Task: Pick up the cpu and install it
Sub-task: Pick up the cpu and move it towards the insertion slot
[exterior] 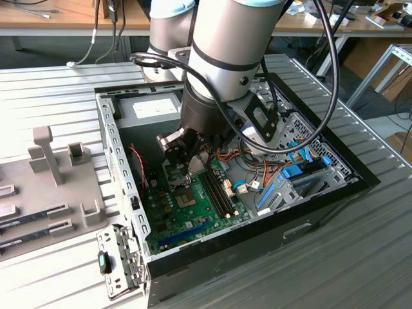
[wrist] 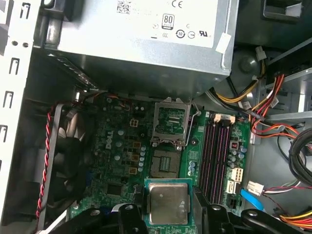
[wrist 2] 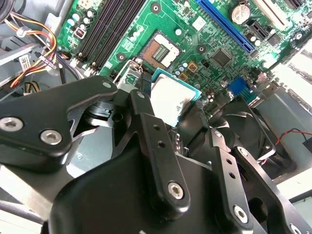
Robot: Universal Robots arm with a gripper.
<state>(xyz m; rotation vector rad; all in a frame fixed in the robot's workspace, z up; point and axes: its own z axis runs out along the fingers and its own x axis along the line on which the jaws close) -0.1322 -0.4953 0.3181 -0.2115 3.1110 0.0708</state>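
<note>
CPU [wrist: 168, 201] is clamped by two opposite edges in the end effector [wrist: 169, 213], over the motherboard [wrist: 122, 146], near the open CPU socket [wrist: 163, 163] and not yet seated in it. It is judged light, rigid and fragile: grip only the green rim edges and avoid the underside contacts.

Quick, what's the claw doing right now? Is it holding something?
Claw: closed on the cpu, holding it above the motherboard.
</note>
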